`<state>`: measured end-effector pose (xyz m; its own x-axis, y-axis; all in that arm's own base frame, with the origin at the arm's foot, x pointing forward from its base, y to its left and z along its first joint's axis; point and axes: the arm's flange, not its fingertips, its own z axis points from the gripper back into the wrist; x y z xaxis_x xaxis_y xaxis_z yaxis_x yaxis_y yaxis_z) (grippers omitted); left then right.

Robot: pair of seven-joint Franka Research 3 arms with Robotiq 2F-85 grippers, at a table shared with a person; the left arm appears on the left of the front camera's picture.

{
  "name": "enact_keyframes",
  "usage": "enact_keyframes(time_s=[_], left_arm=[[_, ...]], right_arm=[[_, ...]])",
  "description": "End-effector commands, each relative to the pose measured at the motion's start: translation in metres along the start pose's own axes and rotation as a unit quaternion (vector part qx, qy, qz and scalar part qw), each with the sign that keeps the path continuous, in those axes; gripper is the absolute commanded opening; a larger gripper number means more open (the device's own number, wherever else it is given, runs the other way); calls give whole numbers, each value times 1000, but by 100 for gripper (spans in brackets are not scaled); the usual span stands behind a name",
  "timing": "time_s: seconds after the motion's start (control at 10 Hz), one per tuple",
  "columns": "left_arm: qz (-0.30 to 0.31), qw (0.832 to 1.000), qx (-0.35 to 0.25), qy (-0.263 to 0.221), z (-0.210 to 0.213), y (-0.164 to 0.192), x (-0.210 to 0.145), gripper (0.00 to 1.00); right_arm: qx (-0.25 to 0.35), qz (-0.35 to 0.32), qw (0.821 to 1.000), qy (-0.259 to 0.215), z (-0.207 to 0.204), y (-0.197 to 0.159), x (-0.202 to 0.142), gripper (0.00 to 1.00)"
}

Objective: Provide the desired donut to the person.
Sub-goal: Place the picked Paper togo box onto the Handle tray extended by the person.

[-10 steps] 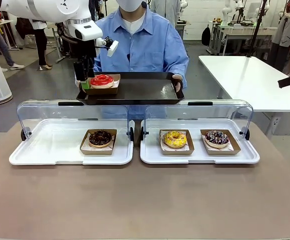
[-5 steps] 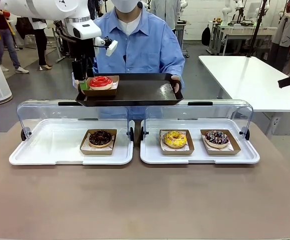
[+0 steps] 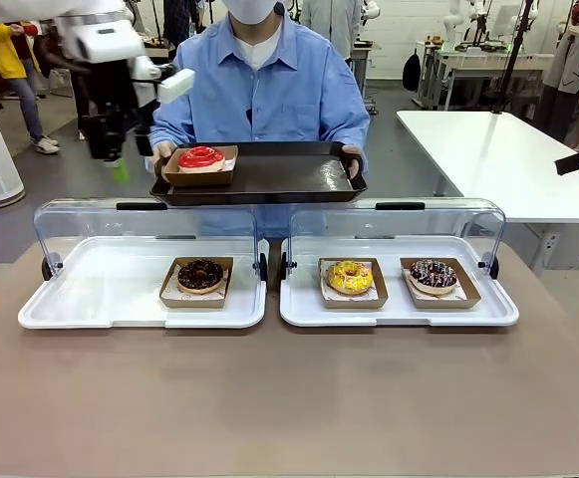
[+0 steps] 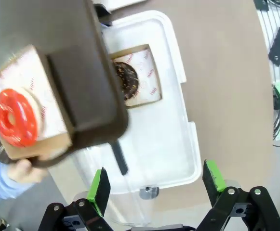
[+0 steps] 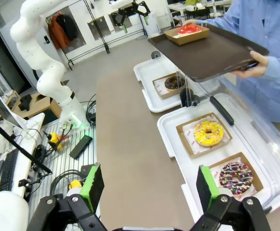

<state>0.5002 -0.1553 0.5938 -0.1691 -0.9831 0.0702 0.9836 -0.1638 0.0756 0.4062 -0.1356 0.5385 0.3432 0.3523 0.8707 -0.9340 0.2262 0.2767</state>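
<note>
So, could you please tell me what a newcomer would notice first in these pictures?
The red donut in its cardboard box stands out, on the left end of the dark tray that the person holds beyond the table's far side. The left pincer hangs open beside that tray, apart from it. Nearer, a chocolate donut, a yellow donut and a sprinkled donut sit in white display cases.

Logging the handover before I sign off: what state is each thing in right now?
Left tool: open, empty, clear of the tray.
Right tool: open, empty.
Red donut: in its box on the tray.
Tray: held up by the person's hands.
Left case: lid open, chocolate donut inside.
Right case: lid open, yellow donut and sprinkled donut inside.
</note>
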Motion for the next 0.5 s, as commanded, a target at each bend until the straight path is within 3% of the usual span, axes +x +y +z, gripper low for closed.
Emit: enact_keyframes(time_s=[0.0,0.4], left_arm=[[1,999,20,-42,-10,-40,-38,100],[15,998,35,-45,-3,-66,-64,100]], right_arm=[[3,4,1000,-4,0,1,1,100],[3,4,1000,-4,0,1,1,100]])
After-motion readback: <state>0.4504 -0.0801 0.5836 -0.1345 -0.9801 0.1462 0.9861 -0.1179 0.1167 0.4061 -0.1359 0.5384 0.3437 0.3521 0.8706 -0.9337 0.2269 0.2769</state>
